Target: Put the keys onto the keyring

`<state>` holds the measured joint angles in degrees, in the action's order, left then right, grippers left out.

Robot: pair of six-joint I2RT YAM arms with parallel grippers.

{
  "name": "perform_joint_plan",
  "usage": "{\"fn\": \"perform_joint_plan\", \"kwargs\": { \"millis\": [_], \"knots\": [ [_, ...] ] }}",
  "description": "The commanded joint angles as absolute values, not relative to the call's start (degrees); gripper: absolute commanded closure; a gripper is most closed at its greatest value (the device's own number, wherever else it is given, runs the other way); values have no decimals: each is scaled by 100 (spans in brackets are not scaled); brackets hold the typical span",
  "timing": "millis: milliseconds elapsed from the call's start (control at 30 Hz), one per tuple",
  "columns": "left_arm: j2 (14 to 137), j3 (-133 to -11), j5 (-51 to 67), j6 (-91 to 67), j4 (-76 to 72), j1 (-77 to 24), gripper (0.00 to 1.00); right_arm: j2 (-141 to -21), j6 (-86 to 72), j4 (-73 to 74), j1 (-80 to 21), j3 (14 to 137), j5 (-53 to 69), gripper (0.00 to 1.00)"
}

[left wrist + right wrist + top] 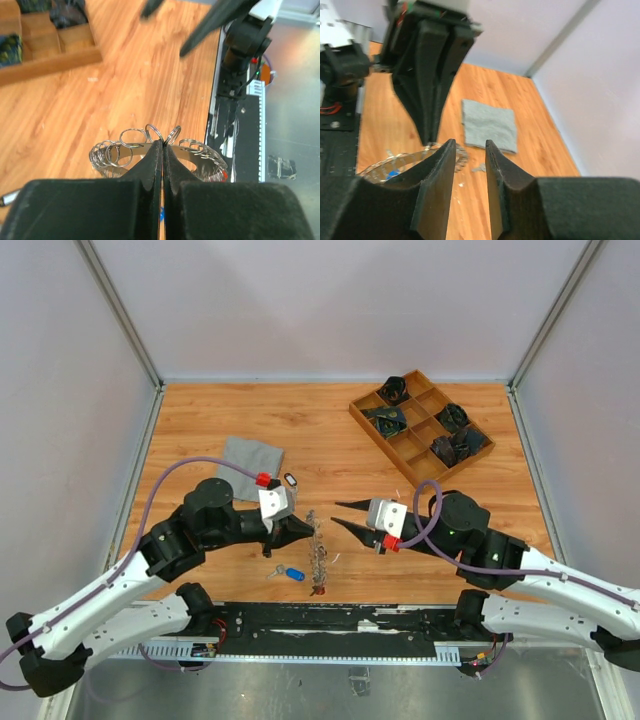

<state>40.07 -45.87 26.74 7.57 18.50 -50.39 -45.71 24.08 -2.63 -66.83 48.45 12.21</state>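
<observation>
on my desk (200, 420) the wooden tray (412, 447) sits back right and the grey cloth (250, 455) left of centre. my left tool (303, 529) is pinched tight on the keyring (318, 550), which hangs in the air. my right tool (343, 516) hangs just beside it, narrowly parted and empty. a blue-tagged key (293, 574) lies loose on the desk.

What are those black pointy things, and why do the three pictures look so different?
They are a robot's pinching fingers. One picture looks down from above; the other two come from cameras on the wrists. The left gripper is shut on the keyring, crowded with small silver rings. The right gripper is open, holding nothing. On the table also lie a grey cloth, a blue-tagged key and a wooden tray of dark things.
</observation>
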Motion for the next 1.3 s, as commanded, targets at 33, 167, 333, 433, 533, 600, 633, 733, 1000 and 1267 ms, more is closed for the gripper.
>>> {"fn": "perform_joint_plan", "kwargs": {
  "millis": [33,167,333,433,533,600,633,733,1000,1267],
  "knots": [
    [4383,-4584,2131,206,1616,-5071,99,-4315,2600,-220,-6618,4738,-359,69],
    [4675,-4372,1430,-152,1013,-5071,100,-4210,2503,-204,-6616,4698,-641,69],
    [5073,-4241,1152,-282,836,-5071,99,-4126,2429,-113,-6618,4702,-735,69],
    [5181,-4276,1072,-279,1033,-5071,99,-4096,2379,-88,-6617,4680,-740,69],
    [5169,-4311,902,-166,1300,-5071,99,-4119,2352,-73,-6618,4675,-730,69],
    [5153,-4296,780,-116,1432,-5072,100,-4160,2347,-62,-6618,4681,-714,69],
    [5155,-4279,722,-115,1467,-5071,100,-4177,2347,-69,-6618,4683,-691,69],
    [5191,-4193,636,-142,1473,-5071,100,-4230,2339,-80,-6618,4693,-660,70],
    [5332,-4161,619,-119,1710,-5071,99,-4271,2324,60,-6616,4735,-571,70],
    [5488,-4118,672,-75,1890,-5072,99,-4359,2304,96,-6618,4739,-495,70]
  ]
}}
